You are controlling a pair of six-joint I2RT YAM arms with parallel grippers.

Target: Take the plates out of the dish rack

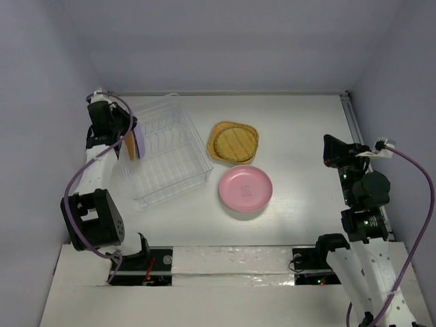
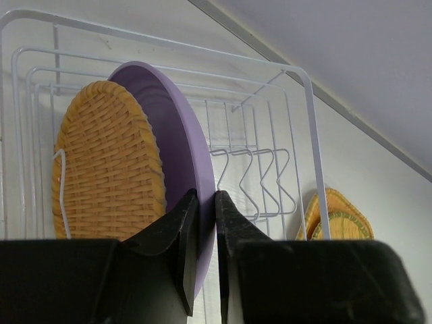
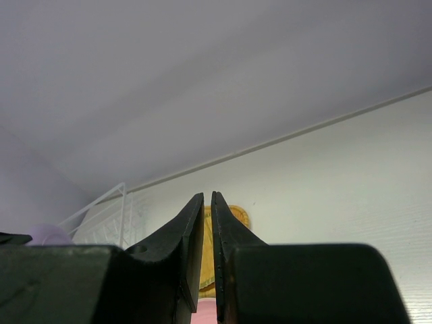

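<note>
- Where the right arm rises at the near right edge of the white bench, the right claw hangs in the air. Its jaws are narrowed to a thin slit with nothing between them.
- Left of that arm, near the middle of the bench, a round pink plastic plate lies flat, close to the rack's near right corner but apart from it.
- The clear plastic rectangular dish rack, with ribbed slots, sits at a slant on the left half of the bench.
- At the rack's left end, the left claw is pinched onto the rim of a round purple plastic plate, which stands on edge in the slots.
- Just beside the purple plate, on its left, an orange plate with a woven texture also stands on edge in the rack. I cannot tell whether the two touch.
- Farthest back, right of the rack and beyond the pink plate, an orange rounded-square textured plate lies flat. A round cream-yellow plate rests inside it.
</note>
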